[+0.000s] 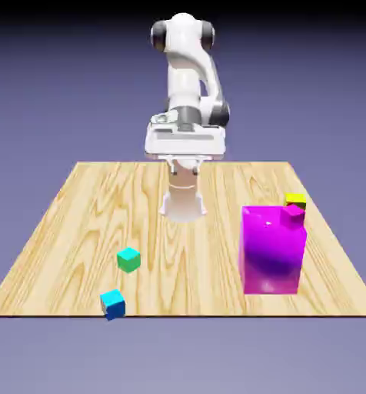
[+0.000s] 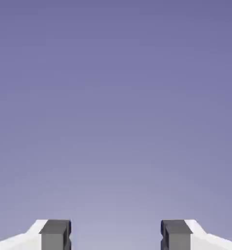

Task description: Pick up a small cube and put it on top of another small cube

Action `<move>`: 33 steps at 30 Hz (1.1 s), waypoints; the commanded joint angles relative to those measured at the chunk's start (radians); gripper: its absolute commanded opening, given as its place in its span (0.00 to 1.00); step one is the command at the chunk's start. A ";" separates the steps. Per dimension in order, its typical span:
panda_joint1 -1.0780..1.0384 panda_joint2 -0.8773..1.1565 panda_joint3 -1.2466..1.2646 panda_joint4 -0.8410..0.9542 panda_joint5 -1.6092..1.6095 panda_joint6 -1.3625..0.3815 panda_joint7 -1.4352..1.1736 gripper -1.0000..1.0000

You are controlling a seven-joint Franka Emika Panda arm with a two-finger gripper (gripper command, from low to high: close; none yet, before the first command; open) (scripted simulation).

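A small green cube (image 1: 128,259) lies on the wooden table (image 1: 78,231), left of the middle. Closer to the front edge, a small cyan cube (image 1: 113,304) sits at a slight angle. My gripper (image 1: 184,165) hangs high over the table's far middle, well apart from both cubes. The hand view holds only plain backdrop, with the gripper (image 2: 115,237) open and the grey fingertips (image 2: 55,235) standing wide with nothing between them.
A large magenta block (image 1: 272,254) stands at the exterior view's right. At its far top corner are a small magenta cube (image 1: 292,215) and a yellow cube (image 1: 295,200); whether they rest on the block or behind it I cannot tell.
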 commanded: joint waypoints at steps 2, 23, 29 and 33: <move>0.005 0.073 -0.031 -0.014 0.077 0.032 -0.016 0.50; -0.120 0.753 -0.168 -0.085 0.434 0.365 0.021 0.50; -0.314 0.919 -0.050 -0.043 0.173 0.480 0.213 0.50; -0.290 0.899 -0.065 -0.048 0.205 0.466 0.190 0.00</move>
